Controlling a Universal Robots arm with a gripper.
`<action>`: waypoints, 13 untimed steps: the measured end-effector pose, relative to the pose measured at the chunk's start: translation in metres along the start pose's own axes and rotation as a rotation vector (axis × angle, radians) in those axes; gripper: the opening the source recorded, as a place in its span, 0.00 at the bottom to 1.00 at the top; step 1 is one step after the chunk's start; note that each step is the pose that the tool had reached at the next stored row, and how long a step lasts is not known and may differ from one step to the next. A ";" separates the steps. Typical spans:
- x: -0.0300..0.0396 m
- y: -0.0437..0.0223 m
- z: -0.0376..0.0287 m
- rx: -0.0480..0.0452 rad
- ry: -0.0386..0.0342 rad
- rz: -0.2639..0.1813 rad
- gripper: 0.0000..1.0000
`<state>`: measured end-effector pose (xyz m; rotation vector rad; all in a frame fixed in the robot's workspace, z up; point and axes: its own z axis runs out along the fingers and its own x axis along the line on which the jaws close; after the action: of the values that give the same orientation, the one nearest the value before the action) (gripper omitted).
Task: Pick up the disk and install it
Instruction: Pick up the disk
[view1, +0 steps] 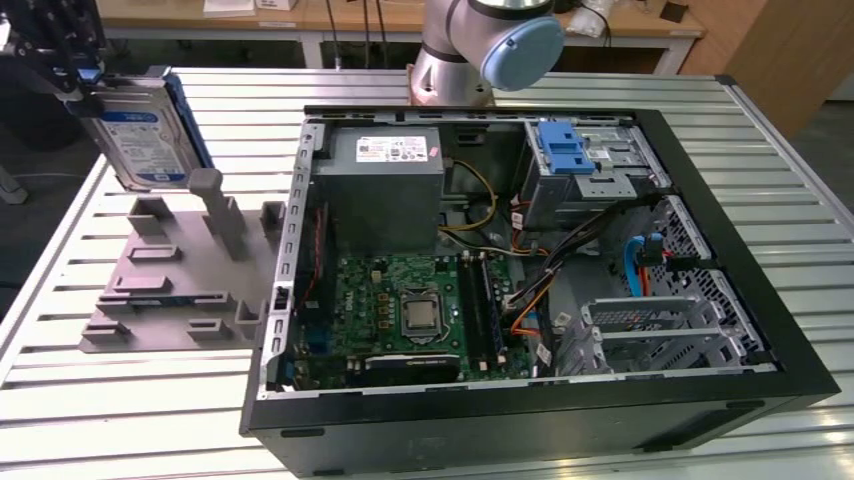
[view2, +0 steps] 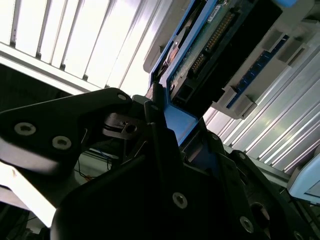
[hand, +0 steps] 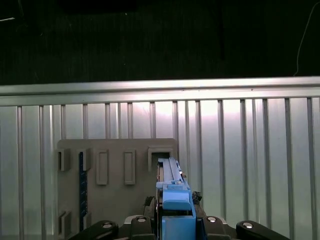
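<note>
Disk edge-on in my gripper, blue carrier rail facing me, jaws closed against both faces. Beneath it: grey fixture plate (rectangular slots, one blue strip seated) on slatted metal table. Beyond the table edge, darkness.

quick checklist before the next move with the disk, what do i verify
1. Grip on the disk: ok, the gripper is shut on its blue carrier.
2. Clearance from the grey fixture: ok, the disk is held above it, apart.
3. Computer case open: ok, the inside is exposed.
4. Drive bay free: cannot tell.
5. Cables out of the way: cannot tell, they run close beside the bay.
</note>
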<state>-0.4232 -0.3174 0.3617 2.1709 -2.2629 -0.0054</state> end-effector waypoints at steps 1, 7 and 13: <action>-0.0001 0.0000 -0.0006 0.0001 -0.0001 0.000 0.36; -0.0005 0.0000 -0.0034 -0.0002 0.0001 0.000 0.36; -0.0013 0.0001 -0.0097 0.0000 0.0003 0.000 0.36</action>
<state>-0.4231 -0.3161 0.3714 2.1707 -2.2627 -0.0051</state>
